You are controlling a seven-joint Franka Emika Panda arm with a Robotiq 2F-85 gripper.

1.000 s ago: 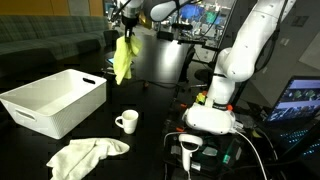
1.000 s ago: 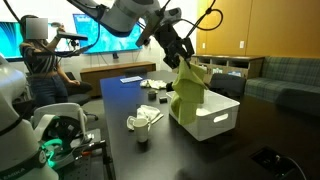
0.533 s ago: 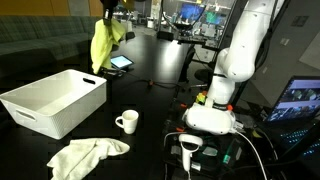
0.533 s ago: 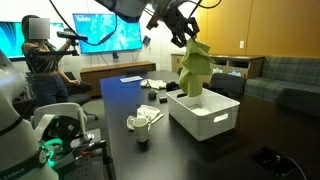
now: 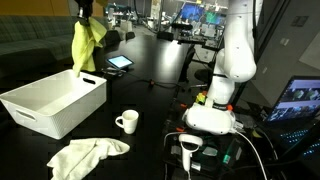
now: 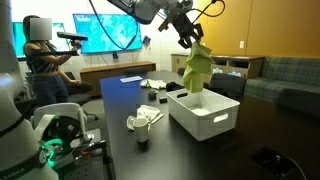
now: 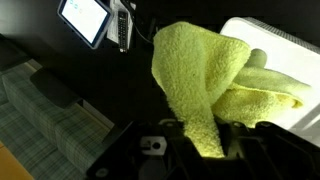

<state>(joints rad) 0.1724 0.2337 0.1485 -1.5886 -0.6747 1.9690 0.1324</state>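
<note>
Wrist view: the hand [image 7: 195, 138] is clamped shut on a yellow-green cloth [image 7: 200, 85], which bunches between the fingers and fans out beyond them. Past the cloth lies a white bin [image 7: 275, 40] (only one corner shows here), and a lit tablet [image 7: 85, 20] lies off to the side. In both exterior views the cloth hangs straight down from the raised hand [image 6: 188, 33], its lower end close over the bin's rim [image 5: 70, 112]; contact cannot be determined. Well below the hand, on the bench [image 5: 150, 100], a white mug [image 5: 127, 122] and a crumpled white cloth [image 5: 85, 155] lie clear of the bin.
</note>
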